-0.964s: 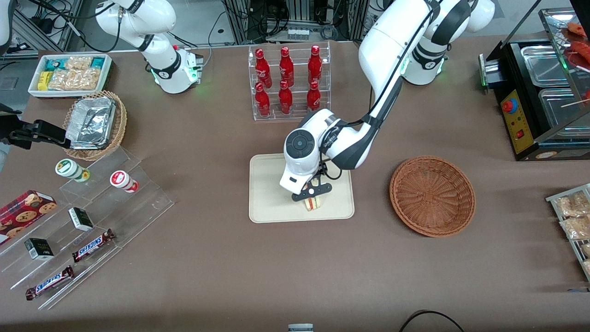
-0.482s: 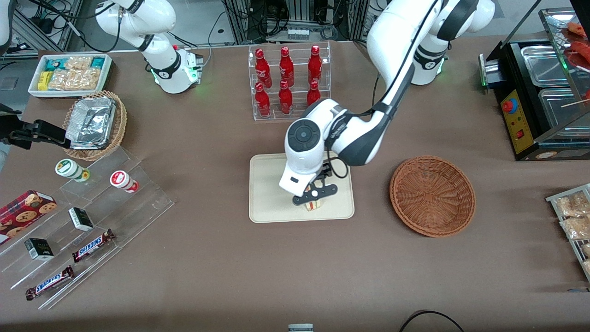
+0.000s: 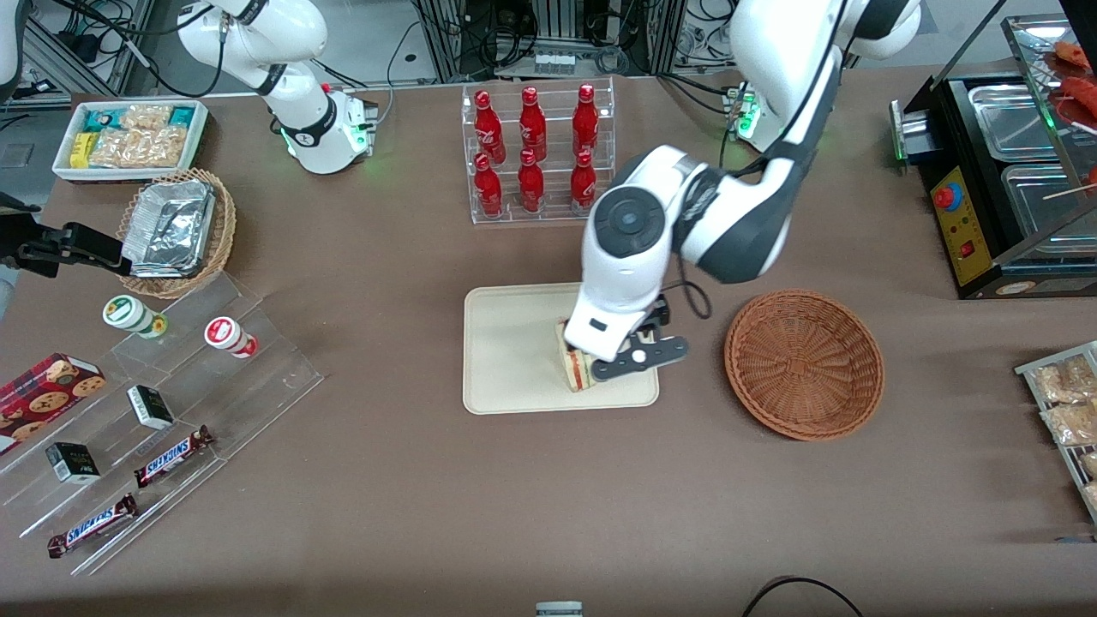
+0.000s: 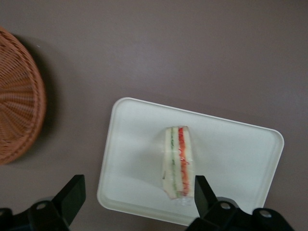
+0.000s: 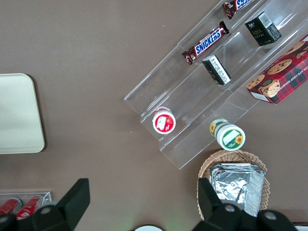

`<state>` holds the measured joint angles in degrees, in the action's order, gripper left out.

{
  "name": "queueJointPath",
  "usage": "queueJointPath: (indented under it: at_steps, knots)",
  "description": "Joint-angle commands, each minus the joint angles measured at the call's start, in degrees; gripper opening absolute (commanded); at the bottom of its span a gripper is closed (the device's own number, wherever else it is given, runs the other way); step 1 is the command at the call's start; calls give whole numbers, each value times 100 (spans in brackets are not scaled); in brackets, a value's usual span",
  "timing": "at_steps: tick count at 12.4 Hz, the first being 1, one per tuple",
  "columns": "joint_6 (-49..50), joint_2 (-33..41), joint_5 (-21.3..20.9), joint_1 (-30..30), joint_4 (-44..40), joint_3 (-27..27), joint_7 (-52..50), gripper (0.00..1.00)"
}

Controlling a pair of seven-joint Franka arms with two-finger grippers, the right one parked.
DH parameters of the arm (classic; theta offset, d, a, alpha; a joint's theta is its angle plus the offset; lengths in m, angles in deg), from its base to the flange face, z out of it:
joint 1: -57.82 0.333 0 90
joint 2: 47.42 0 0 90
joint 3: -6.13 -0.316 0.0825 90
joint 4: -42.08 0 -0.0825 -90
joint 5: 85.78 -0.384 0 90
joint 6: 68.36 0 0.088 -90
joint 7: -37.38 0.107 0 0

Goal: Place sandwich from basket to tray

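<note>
Now the sandwich (image 3: pixel 572 367) lies on the tray (image 3: pixel 506 343), near the tray's middle, cut edge up. The gripper (image 3: pixel 638 358) hangs above the tray's basket-side edge, fingers (image 4: pixel 72 197) spread wide, holding nothing, clear of the sandwich. Bare brown table (image 3: pixel 428 497) separates tray from basket (image 3: pixel 804 364), which sits toward the working arm's end and holds nothing. A rack of red bottles (image 3: pixel 536 150) stands farther from the front camera than the tray.
</note>
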<state>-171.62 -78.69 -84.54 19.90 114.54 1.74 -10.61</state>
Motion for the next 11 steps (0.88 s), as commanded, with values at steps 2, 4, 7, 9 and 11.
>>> queueJointPath:
  at_steps: [2, 4, 7, 9, 11]
  knots:
    - [-10, 1006, 561, -22, 1232, -877, 1271, 100]
    - [16, 1289, 807, -22, 1525, -1387, 2019, 100]
    - [288, 1386, 808, -31, 1455, -1731, 2223, 100]
    - [516, 1675, 765, -22, 1533, -1863, 2451, 100]
    - [989, 1800, 825, 274, 1465, -2013, 3134, 100]
